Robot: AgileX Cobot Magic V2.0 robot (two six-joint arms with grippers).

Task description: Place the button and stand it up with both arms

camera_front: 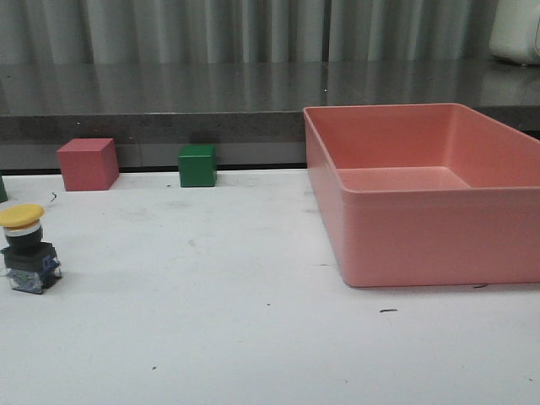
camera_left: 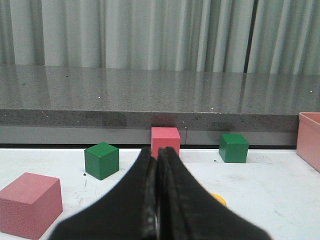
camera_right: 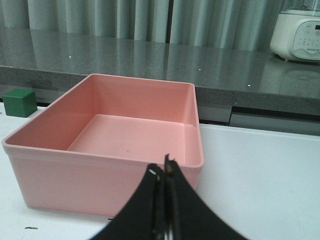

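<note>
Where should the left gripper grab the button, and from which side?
Probably the black collar just under the yellow cap of the button, coming from above or the open table side. It stands upright on its blocky base at the table's left edge; the wide cap overhangs the collar, so it should resist slipping. The left gripper is shut; open it first.

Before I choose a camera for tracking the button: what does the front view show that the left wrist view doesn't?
Only the front view shows the whole button standing upright on its dark base at the table's left edge, and most of the pink bin. Only the left wrist view shows the shut left claw, a second green cube and one more pink cube, large in the foreground; of the button it catches just a yellow sliver. Both share a green cube by the back ledge.
</note>
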